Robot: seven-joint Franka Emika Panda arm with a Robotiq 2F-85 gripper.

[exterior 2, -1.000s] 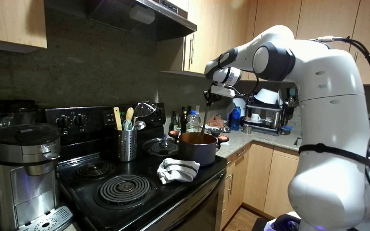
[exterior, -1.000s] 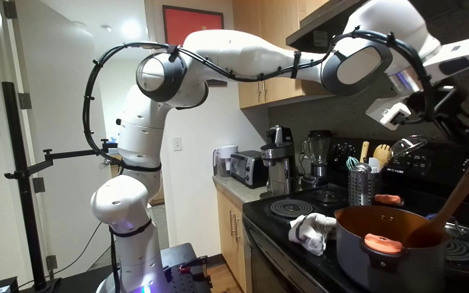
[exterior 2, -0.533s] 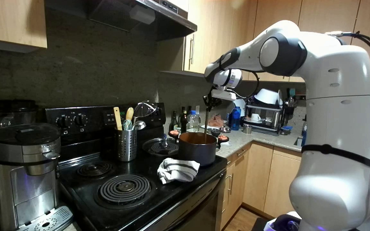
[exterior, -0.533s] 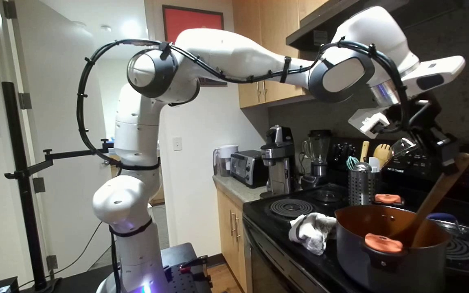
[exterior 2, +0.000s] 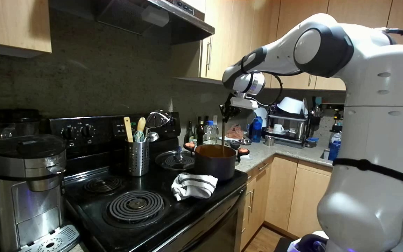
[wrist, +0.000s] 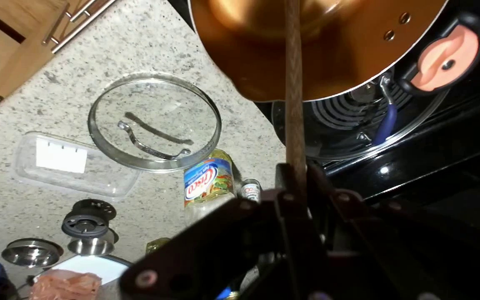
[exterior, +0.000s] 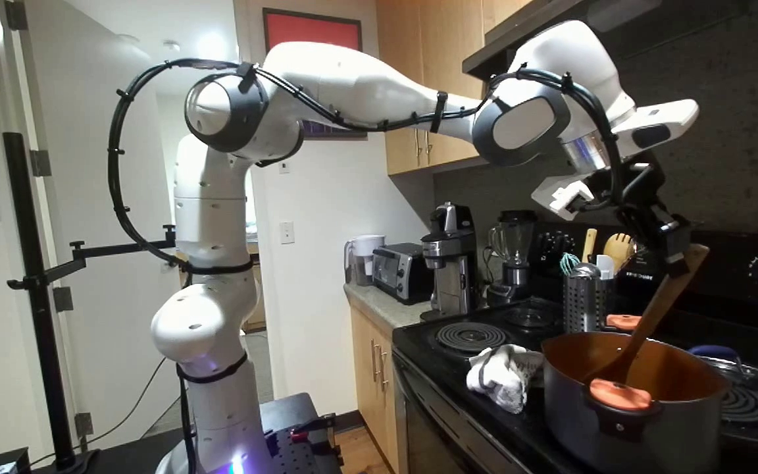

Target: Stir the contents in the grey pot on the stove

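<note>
the gripper (exterior 2: 224, 119) holds a wooden spoon (exterior 2: 223, 137) in the grey pot (exterior 2: 214, 168) on the stove (exterior 2: 160, 182)

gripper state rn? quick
Gripper: closed on the wooden spoon, holding it by the upper handle, with the spoon's lower end inside the grey pot.

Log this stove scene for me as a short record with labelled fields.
Gripper: closed on the wooden spoon
Spoon pose: leaning, lower end inside the grey pot
Pot: uncovered, on the stove
Contents: cannot be made out
Beside the pot: striped towel
Stove's rear: blue-handled glass lid, metal utensil holder
</note>
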